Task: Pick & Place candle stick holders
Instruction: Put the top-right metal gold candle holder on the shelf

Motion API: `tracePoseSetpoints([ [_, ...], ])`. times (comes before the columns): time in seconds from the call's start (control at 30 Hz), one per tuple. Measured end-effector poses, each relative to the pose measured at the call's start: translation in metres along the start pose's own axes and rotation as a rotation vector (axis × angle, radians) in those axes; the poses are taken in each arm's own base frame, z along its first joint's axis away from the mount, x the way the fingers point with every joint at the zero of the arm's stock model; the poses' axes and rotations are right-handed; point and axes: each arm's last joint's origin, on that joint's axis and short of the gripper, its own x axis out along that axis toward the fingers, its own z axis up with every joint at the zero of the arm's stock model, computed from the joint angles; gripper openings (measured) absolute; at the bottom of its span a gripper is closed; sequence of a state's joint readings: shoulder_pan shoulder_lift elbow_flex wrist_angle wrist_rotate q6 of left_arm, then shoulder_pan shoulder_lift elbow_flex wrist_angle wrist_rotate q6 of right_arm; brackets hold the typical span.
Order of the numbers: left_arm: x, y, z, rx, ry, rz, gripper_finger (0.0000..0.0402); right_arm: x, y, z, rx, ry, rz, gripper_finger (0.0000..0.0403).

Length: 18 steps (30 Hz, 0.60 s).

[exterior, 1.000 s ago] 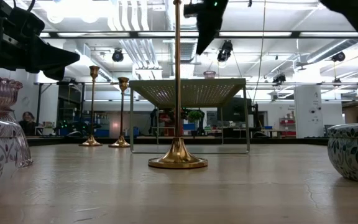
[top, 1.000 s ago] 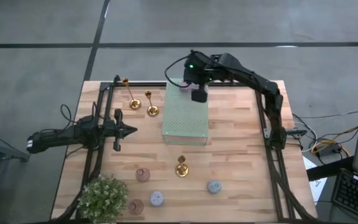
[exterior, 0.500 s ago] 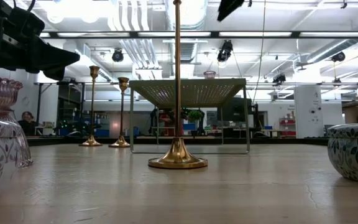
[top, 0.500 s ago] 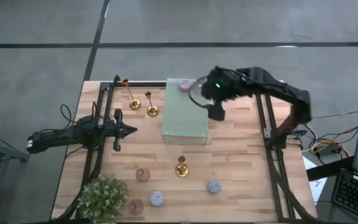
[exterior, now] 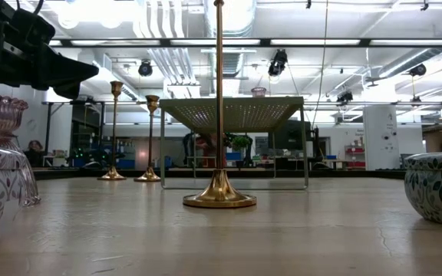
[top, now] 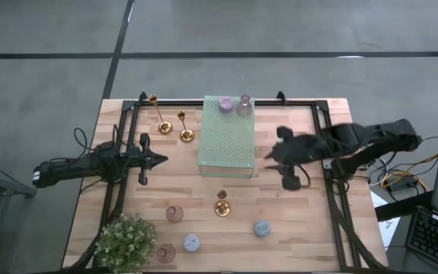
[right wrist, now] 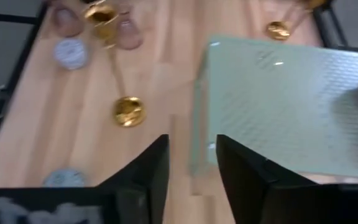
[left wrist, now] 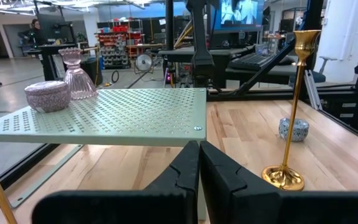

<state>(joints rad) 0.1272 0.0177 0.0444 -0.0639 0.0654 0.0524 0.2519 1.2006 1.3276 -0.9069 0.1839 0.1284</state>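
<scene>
A pale green perforated pad (top: 227, 137) stands raised on legs at the table's far middle. A lilac squat holder (top: 226, 104) and a pink glass holder (top: 244, 105) stand on its far end. Two gold candlesticks (top: 160, 118) (top: 185, 129) stand left of the pad and a third (top: 221, 204) near of it. Several small holders (top: 175, 214) (top: 261, 227) stand near the front edge. My right gripper (top: 289, 176) hovers right of the pad, open, with nothing between its fingers (right wrist: 148, 174). My left gripper (top: 158, 159) waits left of the pad, shut and empty.
A bushy potted plant (top: 125, 240) stands at the near left corner. Black frame rails (top: 333, 205) run along the table's left, right and far sides. Bare wood lies between the pad and the right rail.
My right gripper has risen from over the pad's far end and swung toward the table's right and near side, turning as it went. It now hangs right of the pad. The pink glass holder stands uncovered beside the lilac one.
</scene>
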Motion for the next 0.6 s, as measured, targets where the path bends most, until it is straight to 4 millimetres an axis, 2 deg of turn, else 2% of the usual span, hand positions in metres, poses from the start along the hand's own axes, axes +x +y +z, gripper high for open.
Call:
tracePoseSetpoints([
  [0.2, 0.0, 0.0, 0.0, 0.0, 0.0, 0.0, 0.0019, 0.013, 0.026, -0.043, -0.014, -0.042, 0.102, 0.0062],
  [0.37, 0.0, 0.0, 0.0, 0.0, 0.0, 0.0, 0.0019, 0.02, 0.043, -0.072, -0.038, -0.146, 0.153, 0.0014],
  [0.6, 0.0, 0.0, 0.0, 0.0, 0.0, 0.0, 0.0019, 0.033, 0.05, -0.102, 0.016, -0.193, 0.166, 0.001],
])
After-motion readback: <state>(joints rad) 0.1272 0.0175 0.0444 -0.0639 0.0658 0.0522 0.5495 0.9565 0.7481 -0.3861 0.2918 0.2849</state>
